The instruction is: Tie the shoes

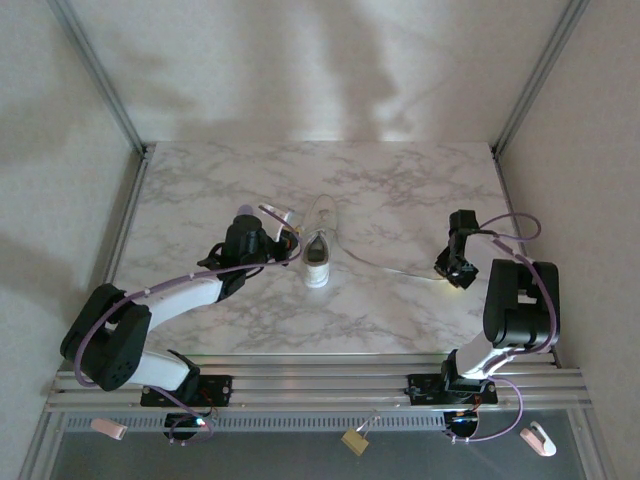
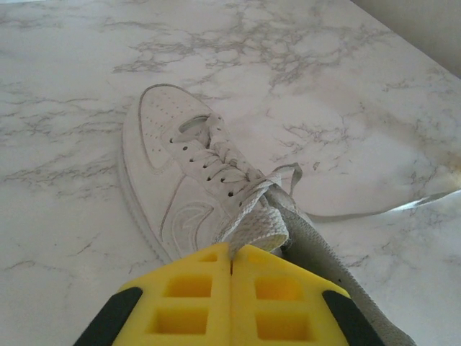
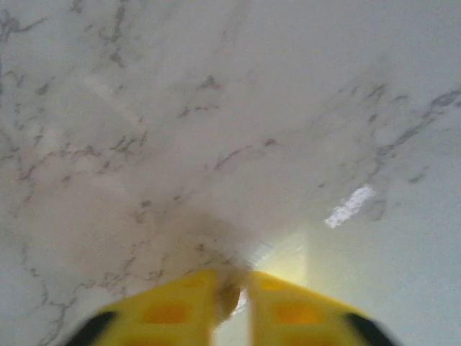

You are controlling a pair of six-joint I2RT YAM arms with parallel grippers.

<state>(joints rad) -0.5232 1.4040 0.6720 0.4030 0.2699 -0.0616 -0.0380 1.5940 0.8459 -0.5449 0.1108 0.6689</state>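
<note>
The white sneaker (image 1: 318,245) lies in the middle of the marble table, toe pointing away; in the left wrist view the shoe (image 2: 180,166) shows its laced top. My left gripper (image 1: 287,248) is right beside its left side. In the left wrist view that gripper (image 2: 232,249) is shut on a flat white lace (image 2: 256,220) coming off the top eyelets. The other lace (image 1: 385,268) trails right across the table to my right gripper (image 1: 450,272). In the blurred right wrist view the right gripper (image 3: 232,277) is closing low over the marble, with the pale lace end (image 3: 265,254) between its tips.
A metal frame post (image 1: 100,75) rises at the back left and another post (image 1: 540,75) at the back right. The rail (image 1: 320,385) that carries both arm bases runs along the near edge. Bare marble (image 1: 400,190) lies behind the shoe.
</note>
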